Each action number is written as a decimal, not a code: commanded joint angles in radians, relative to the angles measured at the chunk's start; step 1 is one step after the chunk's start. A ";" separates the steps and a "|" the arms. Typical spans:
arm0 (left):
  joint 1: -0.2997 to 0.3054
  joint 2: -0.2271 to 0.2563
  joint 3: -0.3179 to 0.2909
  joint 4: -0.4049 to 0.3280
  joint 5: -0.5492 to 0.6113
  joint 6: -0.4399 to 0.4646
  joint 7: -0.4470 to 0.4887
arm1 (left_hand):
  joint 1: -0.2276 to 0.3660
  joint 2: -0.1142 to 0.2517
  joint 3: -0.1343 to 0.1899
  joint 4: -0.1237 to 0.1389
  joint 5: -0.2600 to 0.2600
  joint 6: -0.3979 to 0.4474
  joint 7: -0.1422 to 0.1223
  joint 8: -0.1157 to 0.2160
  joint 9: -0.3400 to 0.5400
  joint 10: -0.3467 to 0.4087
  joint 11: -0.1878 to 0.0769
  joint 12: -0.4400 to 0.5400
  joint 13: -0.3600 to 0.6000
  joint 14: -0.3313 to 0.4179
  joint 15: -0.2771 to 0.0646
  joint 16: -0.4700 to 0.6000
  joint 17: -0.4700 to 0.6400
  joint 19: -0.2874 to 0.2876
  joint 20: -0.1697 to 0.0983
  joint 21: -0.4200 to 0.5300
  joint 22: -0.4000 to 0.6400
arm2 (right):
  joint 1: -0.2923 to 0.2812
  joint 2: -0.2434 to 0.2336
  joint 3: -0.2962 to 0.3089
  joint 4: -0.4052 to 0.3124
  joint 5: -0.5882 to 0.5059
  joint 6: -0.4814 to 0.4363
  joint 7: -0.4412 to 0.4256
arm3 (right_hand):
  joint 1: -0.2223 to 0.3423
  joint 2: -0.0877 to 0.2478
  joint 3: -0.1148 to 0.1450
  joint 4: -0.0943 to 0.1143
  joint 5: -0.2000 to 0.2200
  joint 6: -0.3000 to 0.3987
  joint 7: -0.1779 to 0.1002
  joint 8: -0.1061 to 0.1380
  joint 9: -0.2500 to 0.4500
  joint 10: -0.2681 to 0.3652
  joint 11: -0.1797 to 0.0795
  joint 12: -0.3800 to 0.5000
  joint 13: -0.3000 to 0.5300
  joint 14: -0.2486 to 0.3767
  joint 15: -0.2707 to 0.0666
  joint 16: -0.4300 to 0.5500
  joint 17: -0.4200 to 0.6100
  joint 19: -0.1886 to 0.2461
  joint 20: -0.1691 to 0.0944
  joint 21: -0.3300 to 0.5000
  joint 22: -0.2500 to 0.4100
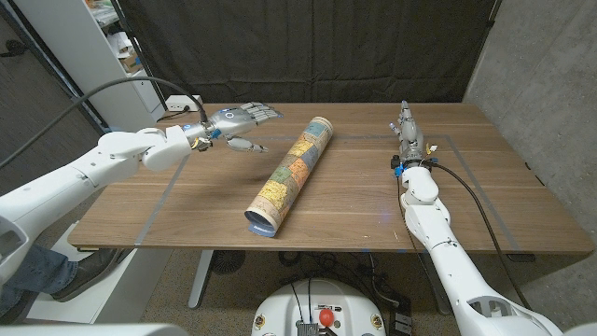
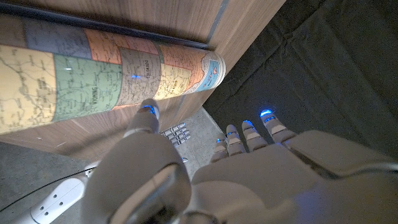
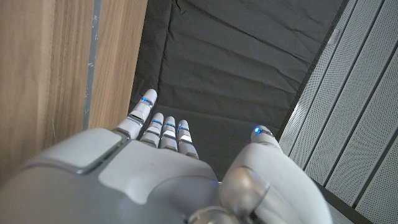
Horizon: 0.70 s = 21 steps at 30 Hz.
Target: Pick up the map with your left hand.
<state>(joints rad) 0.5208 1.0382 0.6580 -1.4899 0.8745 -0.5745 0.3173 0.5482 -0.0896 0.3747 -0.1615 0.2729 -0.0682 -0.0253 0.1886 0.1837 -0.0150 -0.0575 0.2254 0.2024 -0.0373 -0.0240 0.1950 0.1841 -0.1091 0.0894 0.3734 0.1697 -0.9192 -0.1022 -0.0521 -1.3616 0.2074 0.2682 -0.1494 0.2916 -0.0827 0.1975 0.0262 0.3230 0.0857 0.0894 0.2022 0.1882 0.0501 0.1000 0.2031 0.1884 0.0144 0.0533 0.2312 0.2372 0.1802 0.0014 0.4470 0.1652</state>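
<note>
Beyond my left fingers (image 1: 266, 114), rolled map (image 1: 290, 175) lies on tabletop (image 1: 187, 201), slanting from far end near fingertips toward near edge. My left hand (image 1: 238, 123) hovers above tabletop just beside map's far end, fingers spread, thumb reaching toward map, grasping nothing; no contact seen. Left wrist view: thumb tip (image 2: 148, 109) close to map (image 2: 93, 74), touching or not, cannot tell. My right hand (image 1: 408, 131) well apart on other side of map, fingers (image 3: 165, 127) straight, together, released, holding nothing
</note>
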 commanded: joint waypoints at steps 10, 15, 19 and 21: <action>-0.050 0.018 0.027 -0.043 0.132 0.024 -0.052 | 0.029 -0.030 -0.002 -0.009 0.027 -0.044 -0.001 -0.003 0.005 -0.030 -0.003 -0.013 0.005 -0.022 0.004 -0.006 0.001 0.008 0.004 -0.018 0.003 | 0.033 0.015 0.008 0.056 0.007 0.025 -0.002 | 0.011 0.002 -0.001 -0.003 0.004 0.004 -0.006 -0.004 0.003 0.001 0.003 -0.001 0.002 0.008 0.002 0.000 0.000 0.006 0.001 -0.009 0.003; -0.065 0.024 0.032 -0.064 0.164 0.032 -0.073 | 0.043 -0.037 -0.002 -0.010 0.034 -0.064 0.001 -0.005 0.006 -0.042 -0.001 -0.016 0.006 -0.034 0.009 -0.009 0.001 0.008 0.006 -0.025 0.003 | 0.043 0.018 0.011 0.076 0.011 0.036 0.002 | 0.011 0.002 -0.002 -0.004 0.004 0.004 -0.006 -0.004 0.003 0.002 0.003 -0.001 0.002 0.009 0.001 0.000 0.000 0.007 0.002 -0.011 0.003; -0.084 0.015 0.042 -0.070 0.187 0.029 -0.085 | 0.052 -0.042 -0.002 -0.012 0.040 -0.076 0.003 -0.006 0.006 -0.051 -0.004 -0.019 0.006 -0.039 0.010 -0.010 0.001 0.009 0.007 -0.029 0.003 | 0.050 0.022 0.013 0.090 0.015 0.047 0.007 | 0.011 0.002 -0.002 -0.004 0.005 0.003 -0.006 -0.005 0.003 0.002 0.003 -0.002 0.002 0.009 0.001 0.000 0.000 0.007 0.003 -0.013 0.003; -0.096 0.006 0.050 -0.068 0.201 0.023 -0.086 | 0.054 -0.043 -0.003 -0.012 0.041 -0.078 0.003 -0.006 0.006 -0.052 -0.004 -0.019 0.006 -0.042 0.012 -0.011 0.001 0.009 0.007 -0.030 0.003 | 0.053 0.022 0.014 0.095 0.018 0.052 0.011 | 0.011 0.002 -0.003 -0.004 0.005 0.003 -0.006 -0.005 0.003 0.002 0.004 -0.001 0.002 0.009 0.002 0.000 0.000 0.007 0.002 -0.014 0.003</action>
<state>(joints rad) 0.4666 1.0564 0.6856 -1.5403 1.0103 -0.5520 0.2615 0.5887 -0.1300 0.3736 -0.1684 0.3038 -0.1346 -0.0196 0.1846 0.1888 -0.0581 -0.0609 0.2068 0.2074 -0.0696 -0.0125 0.1870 0.1839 -0.1039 0.0946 0.3474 0.1697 -0.8849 -0.0876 -0.0430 -1.3016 0.2162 0.2954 -0.1493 0.2916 -0.0827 0.1975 0.0263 0.3236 0.0857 0.0894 0.2022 0.1881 0.0500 0.1001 0.2032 0.1883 0.0144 0.0533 0.2313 0.2373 0.1814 0.0000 0.4392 0.1652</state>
